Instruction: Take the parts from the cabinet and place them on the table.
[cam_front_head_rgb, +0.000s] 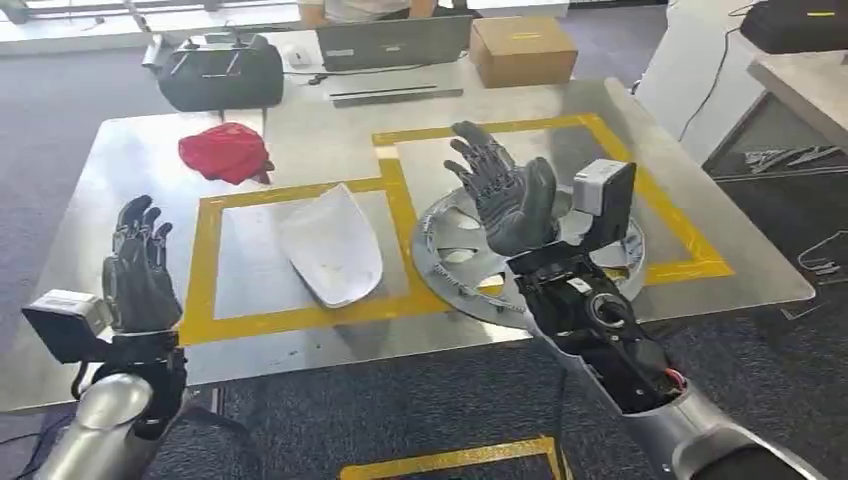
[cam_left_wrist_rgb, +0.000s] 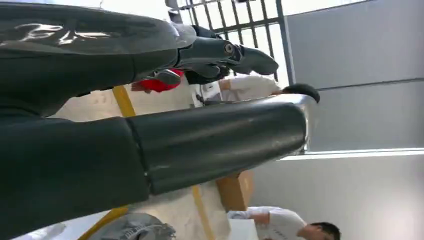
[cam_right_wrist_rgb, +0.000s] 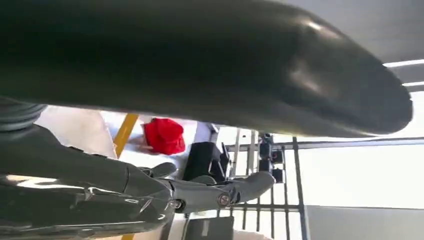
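Note:
A round silver wheel cover (cam_front_head_rgb: 455, 250) lies on the metal table (cam_front_head_rgb: 320, 140) inside the right yellow-taped square. A white curved panel (cam_front_head_rgb: 332, 243) lies in the left taped square. My right hand (cam_front_head_rgb: 505, 190) is raised above the wheel cover, upright, fingers spread, holding nothing. Over the table's near left edge my left hand (cam_front_head_rgb: 138, 265) is also raised with its fingers apart and empty. The wrist views show my left hand (cam_left_wrist_rgb: 150, 115) and right hand (cam_right_wrist_rgb: 200, 75) close up, with nothing in them.
A red cloth (cam_front_head_rgb: 225, 152) lies at the table's back left. Behind it are a black case (cam_front_head_rgb: 220, 72), a laptop (cam_front_head_rgb: 392, 42) and a cardboard box (cam_front_head_rgb: 522, 50). People (cam_left_wrist_rgb: 280, 222) in white stand nearby. Yellow tape (cam_front_head_rgb: 450, 460) marks the floor.

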